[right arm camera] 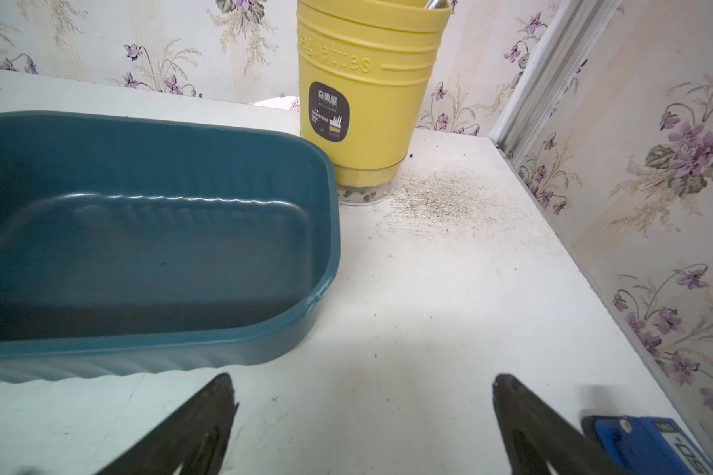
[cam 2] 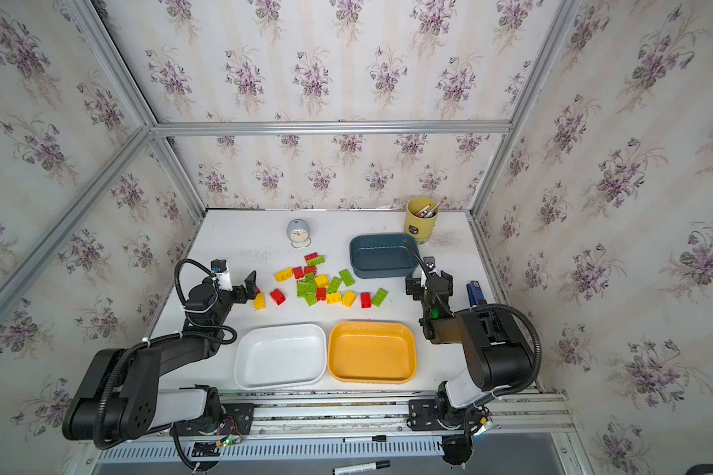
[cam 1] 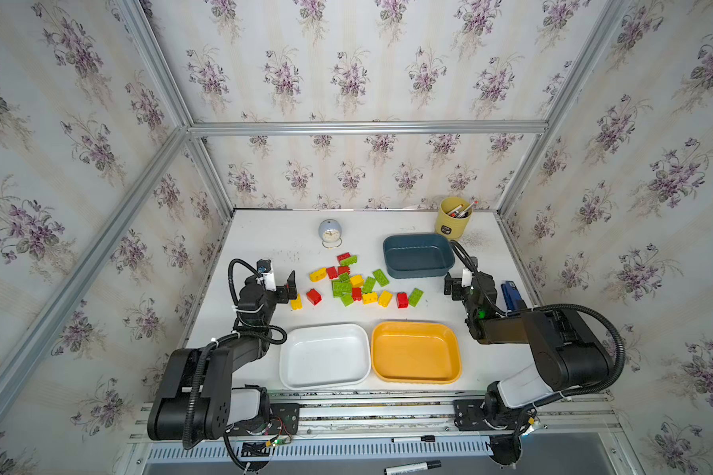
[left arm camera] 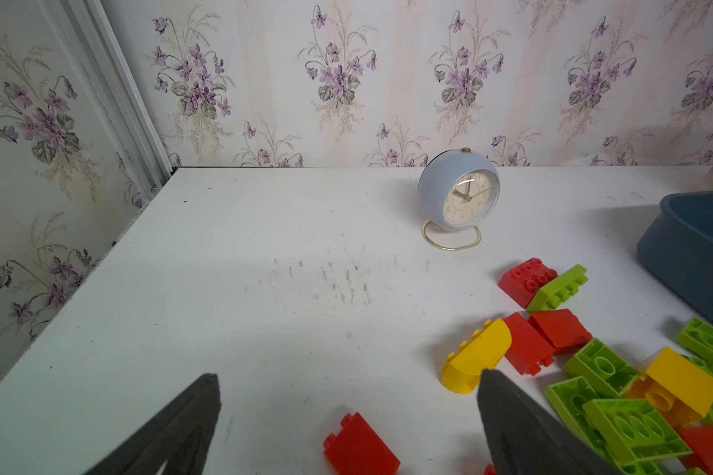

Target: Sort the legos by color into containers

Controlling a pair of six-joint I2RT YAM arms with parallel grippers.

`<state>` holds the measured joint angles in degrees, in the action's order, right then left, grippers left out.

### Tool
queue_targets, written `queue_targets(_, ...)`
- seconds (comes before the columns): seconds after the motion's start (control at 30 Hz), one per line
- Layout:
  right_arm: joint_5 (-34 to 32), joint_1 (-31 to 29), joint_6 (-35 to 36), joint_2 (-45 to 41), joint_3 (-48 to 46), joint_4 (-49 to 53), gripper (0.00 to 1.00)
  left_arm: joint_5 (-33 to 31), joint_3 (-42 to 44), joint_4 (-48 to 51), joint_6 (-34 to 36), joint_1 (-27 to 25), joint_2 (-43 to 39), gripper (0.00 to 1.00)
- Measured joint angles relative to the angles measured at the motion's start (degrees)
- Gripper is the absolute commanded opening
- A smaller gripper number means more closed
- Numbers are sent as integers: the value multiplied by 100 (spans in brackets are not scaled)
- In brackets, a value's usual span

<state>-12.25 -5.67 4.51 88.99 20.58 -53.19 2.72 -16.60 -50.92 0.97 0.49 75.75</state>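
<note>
The legos, red, yellow and lime green, lie scattered mid-table. All three containers are empty: white tray and orange-yellow tray at the front, dark teal tray behind the pile. My left gripper hangs open at the pile's left edge and holds nothing. A red brick lies on the table in the gap between its fingers, and a yellow brick sits by one fingertip. My right gripper is open over bare table, right of the teal tray.
A small blue clock stands at the back. A yellow pen cup is behind the teal tray. A blue stapler lies right of my right gripper. Markers rest on the front rail.
</note>
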Motion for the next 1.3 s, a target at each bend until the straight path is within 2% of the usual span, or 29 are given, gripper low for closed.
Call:
queue_targets(0.83, 2, 17, -2, -68, -13, 13, 100, 13, -4, 63, 2, -4, -59, 99)
queue_targets(1.13, 258, 20, 7, -1268, 7, 767, 100, 149, -413, 1051, 44, -15, -1224, 99)
queue_targets(1.3, 667, 26, 74, -2059, 354, 1648, 100, 164, -1113, 2179, -28, -35, -1773, 99)
